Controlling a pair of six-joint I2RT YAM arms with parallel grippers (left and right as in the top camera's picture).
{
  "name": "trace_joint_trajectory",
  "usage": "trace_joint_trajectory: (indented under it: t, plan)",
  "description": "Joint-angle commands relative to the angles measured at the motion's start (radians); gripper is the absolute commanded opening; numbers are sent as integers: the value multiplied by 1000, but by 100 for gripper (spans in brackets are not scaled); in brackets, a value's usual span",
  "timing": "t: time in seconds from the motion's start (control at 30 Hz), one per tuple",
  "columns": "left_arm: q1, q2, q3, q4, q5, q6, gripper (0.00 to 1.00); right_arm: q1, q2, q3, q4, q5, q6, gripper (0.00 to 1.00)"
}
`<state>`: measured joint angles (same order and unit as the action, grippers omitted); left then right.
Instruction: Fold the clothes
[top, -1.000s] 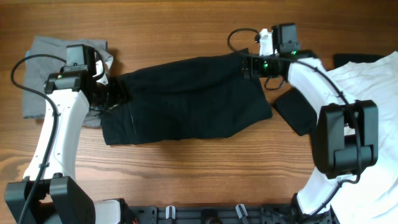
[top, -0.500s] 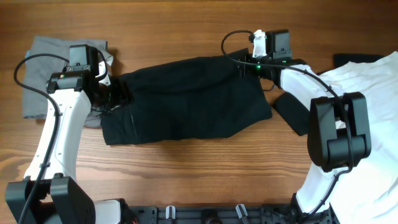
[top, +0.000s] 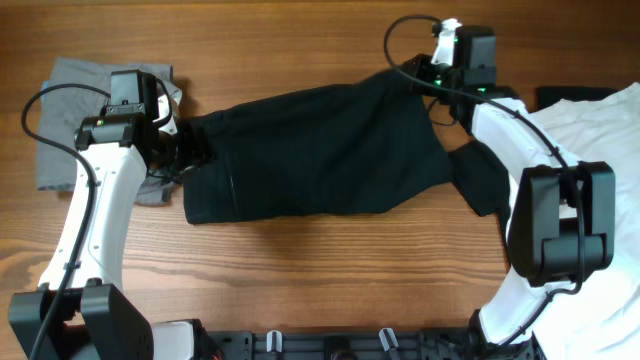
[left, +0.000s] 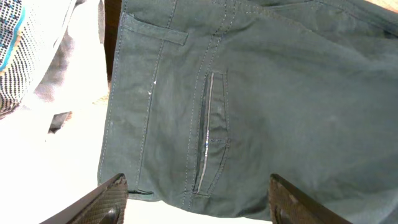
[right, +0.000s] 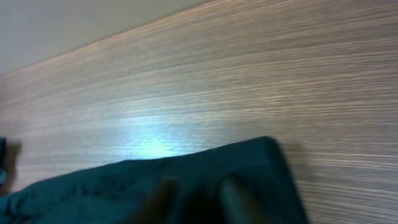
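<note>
Dark green shorts (top: 320, 150) lie spread across the middle of the wooden table. My left gripper (top: 190, 152) is at their left end, over the waistband. In the left wrist view it (left: 199, 202) is open, with its fingers wide apart above the shorts' (left: 280, 93) back pocket and holding nothing. My right gripper (top: 425, 85) is at the shorts' far right corner. In the blurred right wrist view it (right: 202, 199) is partly open at the dark cloth (right: 155, 180), well above the table.
A grey garment (top: 70, 90) lies at the far left under my left arm. A white garment (top: 590, 120) covers the right edge. A black cloth piece (top: 482, 182) lies beside the shorts' right end. A patterned cloth (left: 12, 56) shows in the left wrist view.
My right gripper has moved right and away from me with the shorts' corner, dragging the shorts rightward and stretching them. The shorts' left edge slid right. My left arm stayed.
</note>
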<state>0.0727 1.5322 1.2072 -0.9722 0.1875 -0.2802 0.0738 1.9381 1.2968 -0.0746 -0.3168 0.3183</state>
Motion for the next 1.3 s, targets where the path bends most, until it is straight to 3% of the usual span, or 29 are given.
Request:
trace_joint_trajectory:
  t: [0.0, 0.07, 0.1, 0.17, 0.2, 0.27, 0.3, 0.37, 0.4, 0.47, 0.63, 0.8, 0.9, 0.93, 1.1, 1.27]
  plan:
    - [-3, -11, -5, 3, 1, 19, 75, -8, -21, 19, -72, -20, -55, 100]
    - [-3, -11, -5, 0, 1, 19, 77, -19, -31, 19, -145, -14, -55, 98]
    - [-3, -11, -5, -3, 2, 21, 74, -29, -39, 19, -187, -27, -53, 91]
    - [-4, -11, -5, -9, 2, 46, 56, -45, -71, 19, -293, -107, -76, 75]
    - [-4, -11, -10, -4, 2, 69, 29, -49, -106, 19, -402, -248, -145, 48]
    - [-4, -11, -20, 23, 2, 68, 11, -41, -130, 19, -504, -333, -204, 16]
    - [-4, -11, -29, 46, 2, 68, 6, -31, -136, 19, -587, -312, -203, 5]
    - [-6, -11, -63, 129, 3, 68, 4, -10, -127, 13, -758, -128, -104, 4]
    - [-6, -11, -87, 178, 5, 68, 4, -1, -122, -8, -824, 11, 1, 4]
    - [-13, -6, -134, 266, 29, 68, 5, 6, -114, -95, -822, 112, 76, 4]
    - [-52, 52, -193, 438, 93, 73, 12, 2, -96, -381, -632, 114, 192, 4]
    - [-65, 120, -193, 451, 77, 127, 14, 2, -119, -434, -673, 112, 166, 4]
    - [-18, 81, -173, 361, 77, 127, 33, -1, -218, -412, -694, 114, 126, 4]
    - [10, 61, -160, 315, 77, 126, 48, -1, -263, -401, -702, 115, 119, 4]
    - [167, 26, -159, 175, 44, 116, 78, -2, -545, -364, -647, 85, 115, 4]
    - [205, 88, -166, 213, 92, 121, 82, 0, -610, -370, -560, -12, 126, 4]
